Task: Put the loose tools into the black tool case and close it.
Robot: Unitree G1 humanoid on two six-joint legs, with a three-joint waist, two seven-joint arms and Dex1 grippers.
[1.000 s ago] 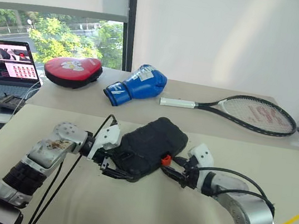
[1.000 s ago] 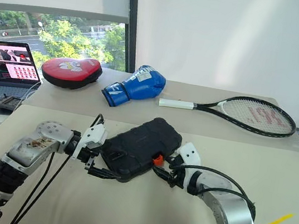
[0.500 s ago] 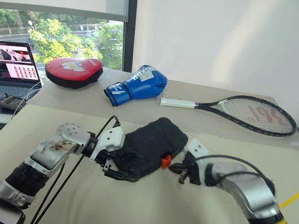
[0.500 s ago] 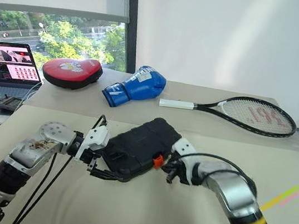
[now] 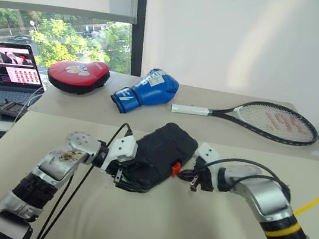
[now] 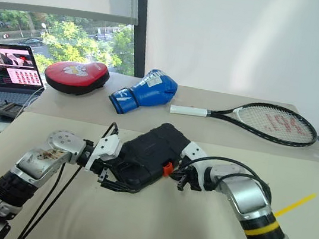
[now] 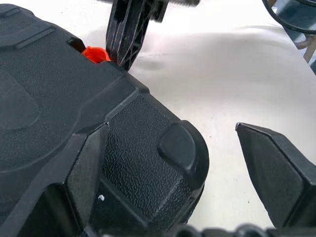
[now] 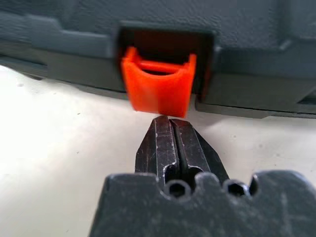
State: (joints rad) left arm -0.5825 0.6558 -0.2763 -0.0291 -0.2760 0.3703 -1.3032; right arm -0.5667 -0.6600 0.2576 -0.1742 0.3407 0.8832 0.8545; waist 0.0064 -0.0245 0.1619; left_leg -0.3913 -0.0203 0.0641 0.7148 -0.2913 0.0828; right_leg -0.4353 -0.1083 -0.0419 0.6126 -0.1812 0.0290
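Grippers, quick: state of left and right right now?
Left gripper: open, its fingers astride a corner of the black tool case.
Right gripper: shut, empty, tips right at the orange latch.

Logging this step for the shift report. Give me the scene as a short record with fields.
case: black case shut, lying on the near table
latch: orange latch on the case's edge, facing the right gripper
left gripper: left gripper open, fingers straddling a corner of the case
right gripper: right gripper shut, tips just at the latch; contact not clear
loose tools: none seen on the table
far table: punch pad, boxing glove, racket
side: laptop at the left
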